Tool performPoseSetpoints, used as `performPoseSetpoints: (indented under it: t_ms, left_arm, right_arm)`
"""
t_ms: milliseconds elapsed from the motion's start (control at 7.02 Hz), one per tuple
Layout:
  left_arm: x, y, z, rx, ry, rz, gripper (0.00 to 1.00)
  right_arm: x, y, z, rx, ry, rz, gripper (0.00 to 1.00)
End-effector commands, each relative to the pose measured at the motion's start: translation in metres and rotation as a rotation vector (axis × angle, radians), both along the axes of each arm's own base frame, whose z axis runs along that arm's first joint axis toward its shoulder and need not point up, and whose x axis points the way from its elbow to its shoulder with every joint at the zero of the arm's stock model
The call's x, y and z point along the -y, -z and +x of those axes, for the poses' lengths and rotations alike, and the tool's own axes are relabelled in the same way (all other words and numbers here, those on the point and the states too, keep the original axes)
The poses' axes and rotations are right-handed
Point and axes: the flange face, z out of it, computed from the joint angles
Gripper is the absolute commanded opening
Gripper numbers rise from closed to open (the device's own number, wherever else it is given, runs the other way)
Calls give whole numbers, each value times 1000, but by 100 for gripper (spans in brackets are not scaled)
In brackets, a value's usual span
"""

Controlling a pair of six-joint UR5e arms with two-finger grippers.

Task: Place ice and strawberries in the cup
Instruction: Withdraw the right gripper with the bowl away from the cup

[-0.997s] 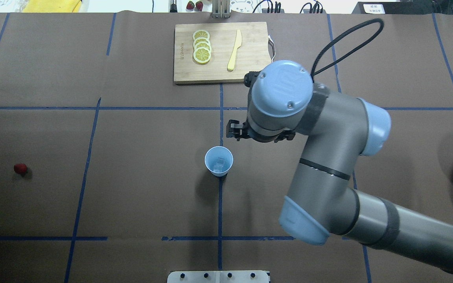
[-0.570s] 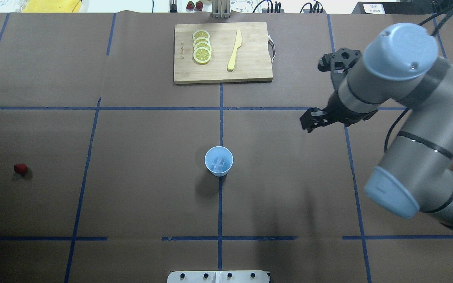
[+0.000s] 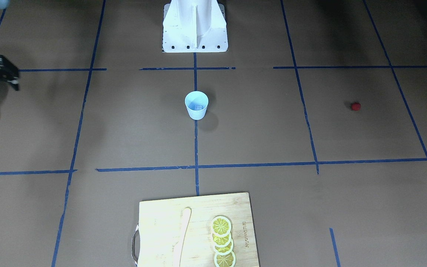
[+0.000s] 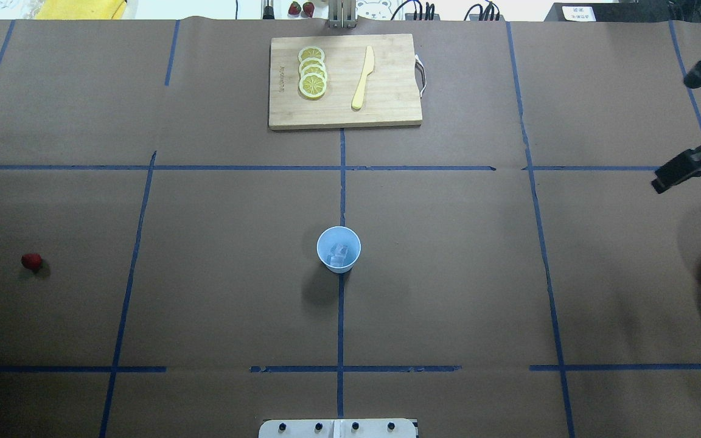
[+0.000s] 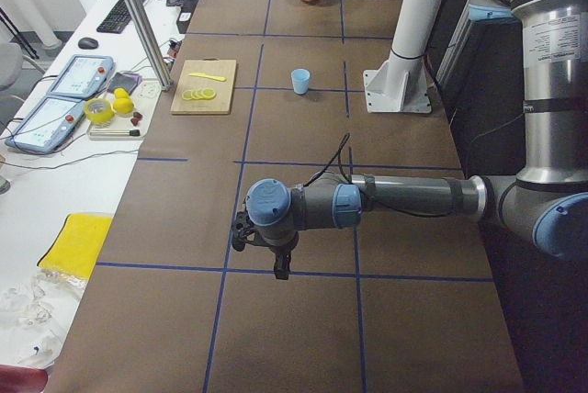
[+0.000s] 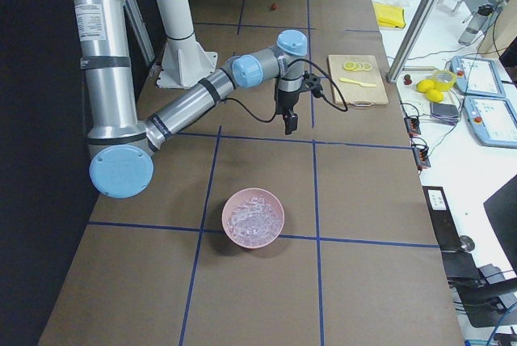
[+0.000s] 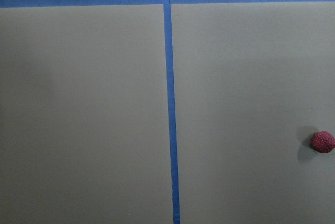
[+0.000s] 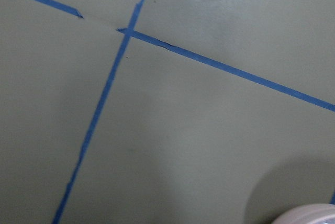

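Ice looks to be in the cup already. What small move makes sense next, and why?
Probably shift the left gripper sideways until it is above the strawberry. The cup already holds ice, while the strawberry lies on the table far from it, at the right edge of the left wrist view.

Matt brown paper covers the table [image 4: 448, 274], crossed by smooth blue tape [image 7: 168, 103]. The cup [image 3: 196, 111] is smooth, light blue plastic, and the ice [image 4: 341, 250] inside looks clear and glossy. The strawberry [image 7: 322, 142] has rough, pitted skin. The far cutting board [image 4: 387, 91] is pale, matt wood. My right arm [image 6: 194, 103] is grey metal with glossy blue caps.
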Motion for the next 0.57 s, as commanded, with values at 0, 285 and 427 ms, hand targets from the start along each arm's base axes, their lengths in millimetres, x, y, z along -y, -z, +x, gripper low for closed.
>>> performPoseSetpoints:
  t_ms: [0,285,427]
  left_arm:
    - [0,1,0,2,0,0,100]
    - [-1,1,0,0,0,0,100]
    - [-1,1,0,0,0,-1,100]
  right_arm:
    - [-24,-78,93,31,69,37,100]
    - [-43,-138,140,44,122,60,100]
    - [-59,-155,142,41,127,61,100]
